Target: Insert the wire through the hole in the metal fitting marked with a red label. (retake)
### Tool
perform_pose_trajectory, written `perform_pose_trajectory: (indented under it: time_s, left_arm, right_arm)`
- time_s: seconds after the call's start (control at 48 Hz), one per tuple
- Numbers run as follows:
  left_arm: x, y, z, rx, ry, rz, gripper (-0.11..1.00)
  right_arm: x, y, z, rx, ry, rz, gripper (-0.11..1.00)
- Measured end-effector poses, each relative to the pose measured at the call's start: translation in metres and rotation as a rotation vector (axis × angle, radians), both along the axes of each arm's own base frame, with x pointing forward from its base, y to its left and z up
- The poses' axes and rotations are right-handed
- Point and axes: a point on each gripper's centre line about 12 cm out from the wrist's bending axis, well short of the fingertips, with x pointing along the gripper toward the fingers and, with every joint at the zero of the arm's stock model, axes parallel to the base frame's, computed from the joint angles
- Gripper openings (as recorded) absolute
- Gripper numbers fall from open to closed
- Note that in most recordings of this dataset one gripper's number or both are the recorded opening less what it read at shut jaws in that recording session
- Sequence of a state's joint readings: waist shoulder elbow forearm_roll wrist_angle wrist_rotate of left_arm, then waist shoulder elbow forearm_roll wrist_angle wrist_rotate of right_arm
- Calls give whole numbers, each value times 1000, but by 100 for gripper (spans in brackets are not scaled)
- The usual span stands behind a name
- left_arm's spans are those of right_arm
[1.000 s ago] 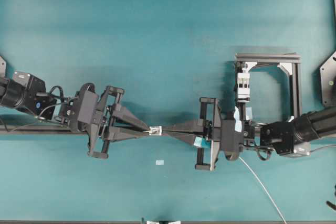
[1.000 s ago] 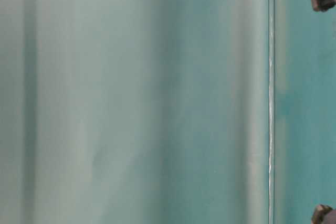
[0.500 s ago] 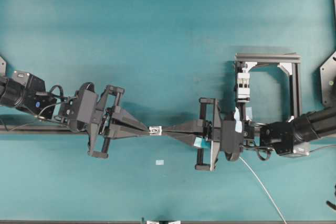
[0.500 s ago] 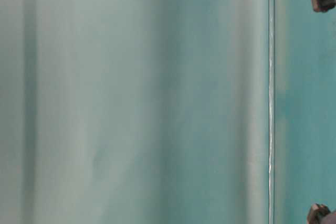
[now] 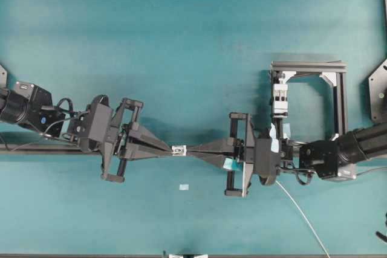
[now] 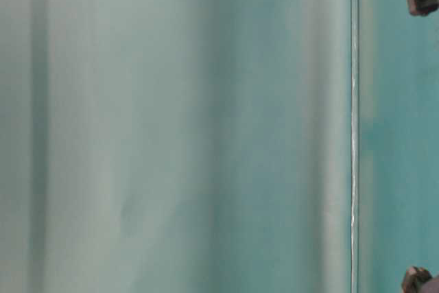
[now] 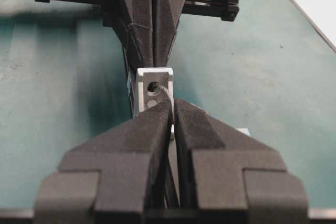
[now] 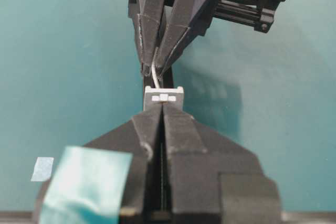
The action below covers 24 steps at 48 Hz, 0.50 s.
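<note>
Both pincers meet tip to tip at the middle of the overhead view: the left gripper and the right gripper point at each other with the small metal fitting between them. That head-on line seems chosen so one arm stays behind the part while the other feeds along the same axis. A pale line trails off below the right arm; whether it is the wire, I cannot tell.

Nothing useful shows in the table-level view beyond a teal blur.

From the left wrist, the left gripper is pinched closed on the wire, whose short free end curves into the hole of the fitting.

From the right wrist, the right gripper is closed just behind the fitting, which sits on the rail so its hole faces the other arm. The wire rises from behind it to the left gripper.
</note>
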State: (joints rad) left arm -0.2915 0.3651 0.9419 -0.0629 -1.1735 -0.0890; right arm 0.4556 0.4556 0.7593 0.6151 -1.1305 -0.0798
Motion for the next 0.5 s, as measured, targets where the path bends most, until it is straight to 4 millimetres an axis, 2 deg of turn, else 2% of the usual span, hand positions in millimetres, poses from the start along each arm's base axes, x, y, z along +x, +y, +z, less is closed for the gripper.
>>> perform_pose_trajectory:
  time_s: [0.083, 0.125, 0.208, 0.333, 0.5]
  left_arm:
    - [1, 1, 0, -1, -1, 3, -10]
    - [1, 1, 0, 0, 0, 3, -10]
    - [0, 1, 0, 0, 0, 2, -10]
    - [-1, 0, -1, 1, 4, -2, -10]
    - [-3, 0, -2, 4, 13, -3, -10]
  right_arm:
    - [-1, 0, 0, -1, 4, 2, 2]
    - [-1, -1, 0, -3, 6, 1, 6]
    - [-3, -1, 1, 3, 10, 2, 23]
    - [-4, -2, 1, 6, 31, 3, 58]
    - [-3, 2, 8, 15, 36, 29, 59]
